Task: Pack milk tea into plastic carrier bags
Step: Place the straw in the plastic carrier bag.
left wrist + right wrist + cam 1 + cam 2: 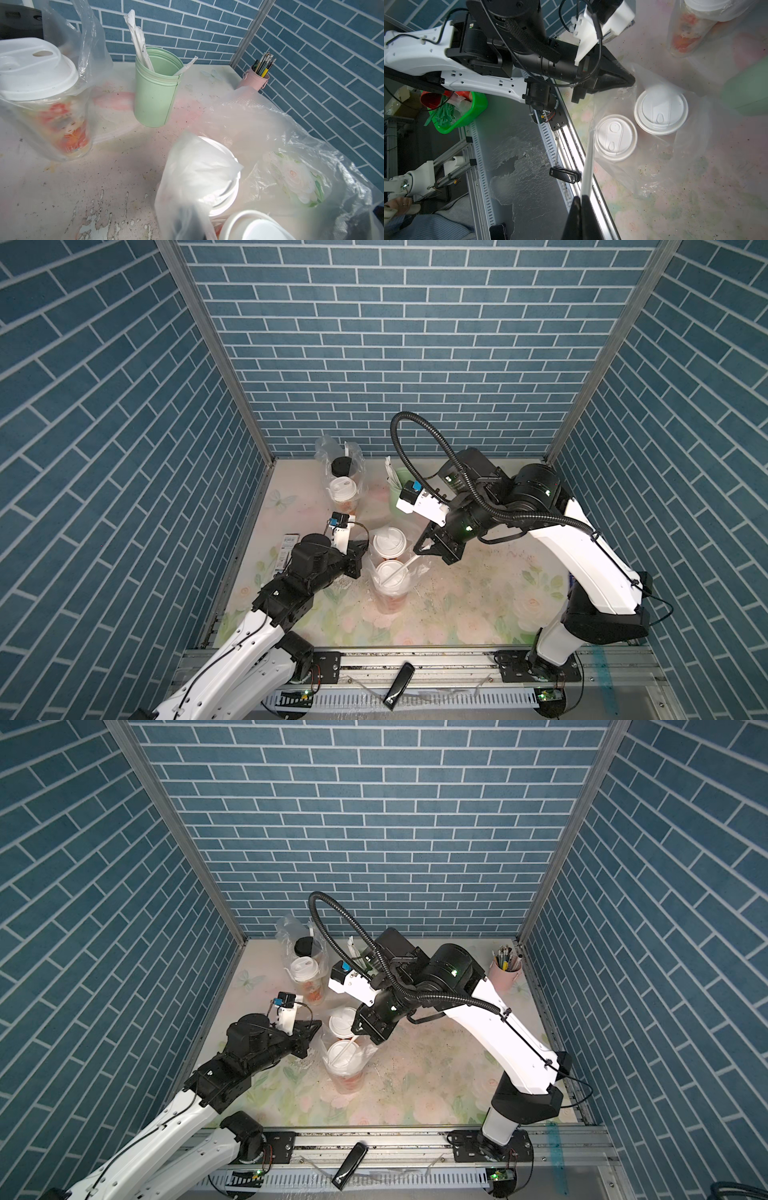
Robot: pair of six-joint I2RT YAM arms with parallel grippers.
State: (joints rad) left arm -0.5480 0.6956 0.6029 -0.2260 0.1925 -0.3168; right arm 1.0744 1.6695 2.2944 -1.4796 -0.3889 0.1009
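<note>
Two white-lidded milk tea cups stand in the near carrier bag, between your arms. Your left end effector is clamped on the bag's rim beside them. Your right end effector pinches a wrapped straw that slants over the nearer lid.

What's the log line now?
left gripper: shut on near carrier bag | right gripper: shut on wrapped straw, tip near white-lidded cup

Robot lab booth: brick-print walls, aluminium rails.
</note>
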